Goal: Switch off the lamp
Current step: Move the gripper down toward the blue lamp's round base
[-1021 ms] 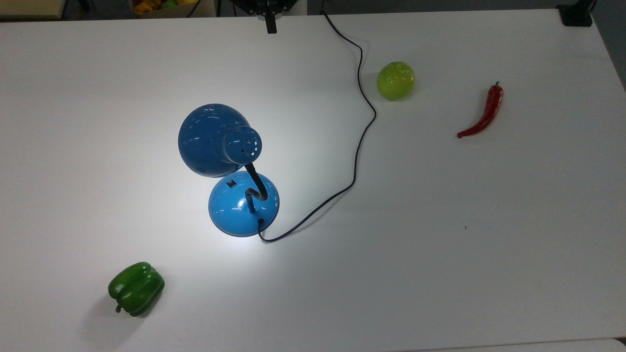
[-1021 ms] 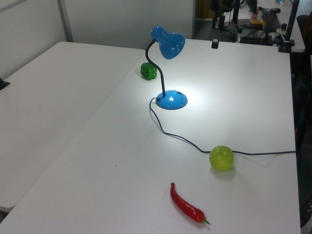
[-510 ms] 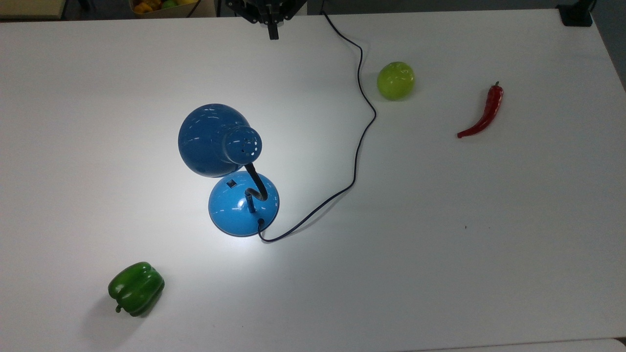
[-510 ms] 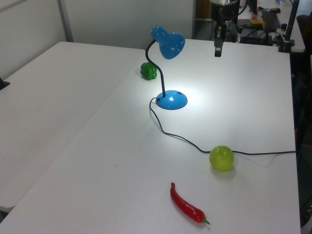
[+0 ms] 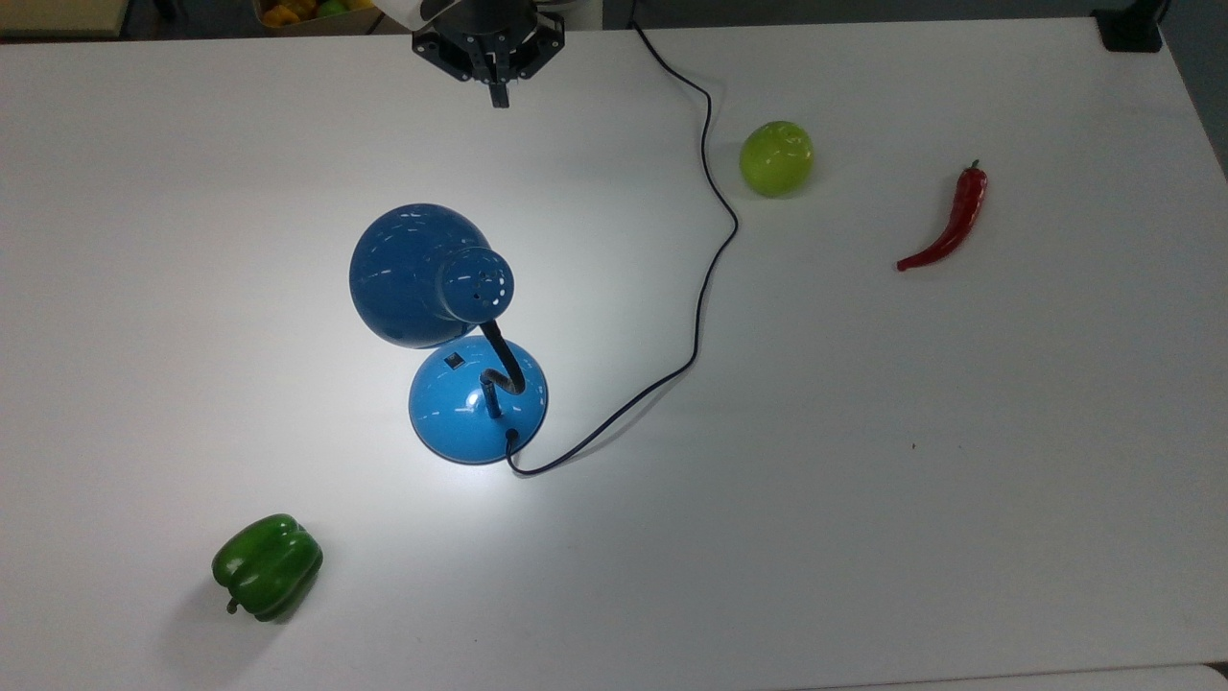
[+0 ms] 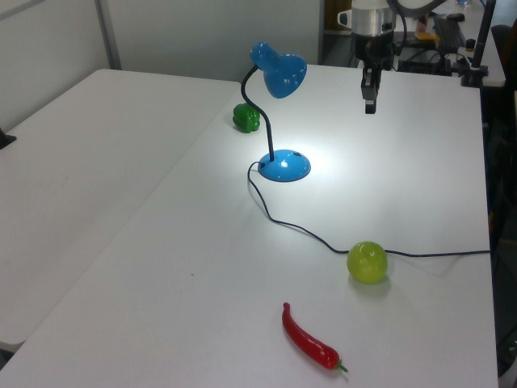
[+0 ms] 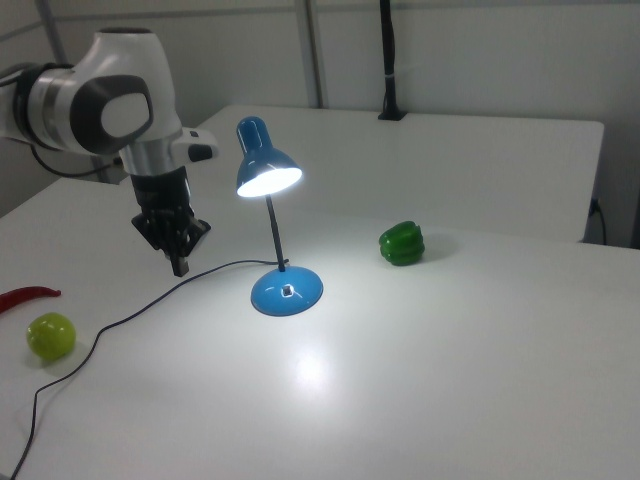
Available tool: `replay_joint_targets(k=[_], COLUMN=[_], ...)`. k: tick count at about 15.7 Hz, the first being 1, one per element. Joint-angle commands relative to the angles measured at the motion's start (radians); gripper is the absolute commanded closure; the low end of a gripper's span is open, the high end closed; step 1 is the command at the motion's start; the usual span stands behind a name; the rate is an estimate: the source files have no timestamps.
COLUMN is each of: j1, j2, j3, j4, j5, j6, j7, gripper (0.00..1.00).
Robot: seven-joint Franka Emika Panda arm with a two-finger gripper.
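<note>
The blue lamp (image 5: 478, 401) stands mid-table, lit, with a bright pool of light around its round base. Its dome shade (image 5: 413, 274) hangs over the table on a black gooseneck, and a small black switch (image 5: 453, 361) sits on the base under the shade's edge. A thin black cord (image 5: 715, 250) runs from the base to the top view's far edge. My gripper (image 5: 499, 96) hovers near that far edge, well apart from the lamp, pointing down with its fingers shut and nothing held. In the right view the gripper (image 7: 180, 268) hangs left of the lamp base (image 7: 287, 291). The left view shows the gripper (image 6: 370, 105) right of the shade (image 6: 279, 71).
A green apple (image 5: 776, 158) lies just right of the cord, and a red chili (image 5: 950, 226) farther right. A green bell pepper (image 5: 267, 564) sits near the top view's lower left. A black fixture (image 5: 1130, 29) occupies the far right corner.
My arm has come further in from the top view's far edge, carrying the gripper a little left and closer to the lamp. The lamp and the other objects have not moved.
</note>
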Motion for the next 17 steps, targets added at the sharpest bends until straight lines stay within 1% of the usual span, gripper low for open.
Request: replay_joint_targets(k=[1, 2, 4, 6, 9, 12, 13, 14, 16, 17], j1=[-0.029, -0.038, -0.038, -0.044, -0.060, -0.075, -0.075, -0.075, -0.077, -0.077], j2=[-0.025, -0.025, -0.024, -0.014, 0.009, 0.054, 0.073, 0.088, 0.111, 0.124], j3=[-0.019, -0.026, -0.061, -0.083, -0.092, -0.094, -0.094, -0.094, -0.095, -0.094], j4=[-0.128, -0.154, -0.201, -0.231, -0.258, -0.260, -0.260, -0.258, -0.255, -0.255], j5=[-0.024, -0.024, -0.026, -0.024, -0.023, -0.006, 0.008, 0.040, 0.138, 0.172], j6=[0.123, 0.161, 0.241, 0.305, 0.426, 0.538, 0.578, 0.615, 0.676, 0.704], j7=[-0.028, -0.028, -0.035, -0.043, -0.043, -0.026, -0.025, -0.023, -0.023, -0.023], gripper=[1.00, 1.00, 1.00, 1.00, 1.00, 1.00, 1.00, 1.00, 1.00, 1.00])
